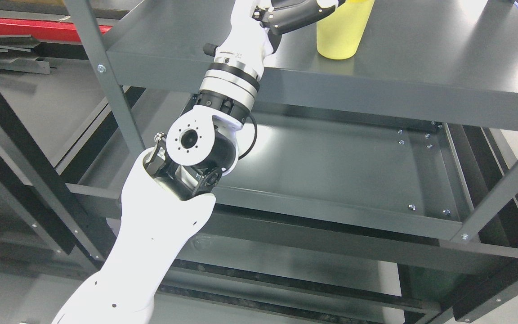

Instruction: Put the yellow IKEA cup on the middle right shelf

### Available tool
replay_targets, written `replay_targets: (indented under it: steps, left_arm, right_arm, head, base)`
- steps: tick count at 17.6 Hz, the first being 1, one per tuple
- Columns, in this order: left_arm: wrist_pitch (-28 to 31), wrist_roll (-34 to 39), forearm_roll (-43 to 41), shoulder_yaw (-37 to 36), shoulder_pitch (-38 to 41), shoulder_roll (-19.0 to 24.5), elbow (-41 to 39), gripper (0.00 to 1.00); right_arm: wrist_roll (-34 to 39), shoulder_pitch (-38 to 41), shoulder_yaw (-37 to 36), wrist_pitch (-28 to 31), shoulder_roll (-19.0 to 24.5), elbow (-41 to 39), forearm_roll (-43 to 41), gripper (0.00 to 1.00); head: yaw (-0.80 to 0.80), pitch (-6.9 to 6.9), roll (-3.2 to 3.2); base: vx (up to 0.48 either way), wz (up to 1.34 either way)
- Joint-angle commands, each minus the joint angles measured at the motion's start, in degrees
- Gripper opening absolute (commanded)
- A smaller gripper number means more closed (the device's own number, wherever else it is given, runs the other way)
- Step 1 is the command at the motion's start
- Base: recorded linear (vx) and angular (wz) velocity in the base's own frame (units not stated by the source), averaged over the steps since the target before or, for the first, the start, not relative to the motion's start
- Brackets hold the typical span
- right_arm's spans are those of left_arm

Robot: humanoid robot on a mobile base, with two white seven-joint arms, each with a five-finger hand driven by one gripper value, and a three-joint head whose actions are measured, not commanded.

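Note:
The yellow cup (340, 36) stands upright on the grey upper shelf (421, 58), close to its front edge, and its top is cut off by the picture's upper edge. My left arm rises from the lower left, in front of the shelf frame. My left hand (301, 13) is at the cup's upper left side. Most of the hand lies beyond the top edge, so its grip is hidden. The right arm does not show.
Below the cup's shelf lies another grey shelf (331, 166). Grey uprights (106, 81) stand at the left and lower right (497, 193). Black frame bars (25, 171) cross the left side. A red strip (38, 27) lies at the far top left.

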Motion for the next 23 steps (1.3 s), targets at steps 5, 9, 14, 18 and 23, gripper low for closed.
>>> replay_targets:
  steps: [5,9,14,18,23]
  left_arm:
    - [-25.4,-19.7,-2.3,8.4,12.3,3.9,0.0,0.99]
    - [-39.7,-19.8,-2.3,5.7,20.6,7.3,0.1,0.99]
    - [-45.9,-19.6,-2.5,-1.2,38.6,9.0,0.0,0.99]
    - [-37.4,-18.9,-2.6,3.1,46.4,6.3,0.6,0.99]
    - [-23.7,-19.5,-13.2,9.8,52.6,1.0,0.7,0.99]
  right_arm:
    - [0.0,0.8,1.0,0.0,-1.0,0.0,-1.4,0.99]
    - [0.0,0.8,1.0,0.0,-1.0,0.0,-1.4,0.99]
    - [0.0,0.8,1.0,0.0,-1.0,0.0,-1.4,0.99]
    - [0.0,0.8,1.0,0.0,-1.0,0.0,-1.4,0.99]
    - [0.0,0.8,1.0,0.0,-1.0,0.0,-1.4,0.99]
  head:
    - [0.00,0.00,0.00]
    - [0.00,0.00,0.00]
    - [0.00,0.00,0.00]
    - [0.00,0.00,0.00]
    - [0.00,0.00,0.00]
  base:
    - [-0.109,0.02]
    - [-0.112,0.18]
    - [-0.119,0.23]
    - [-0.167,0.22]
    - [-0.126,0.10]
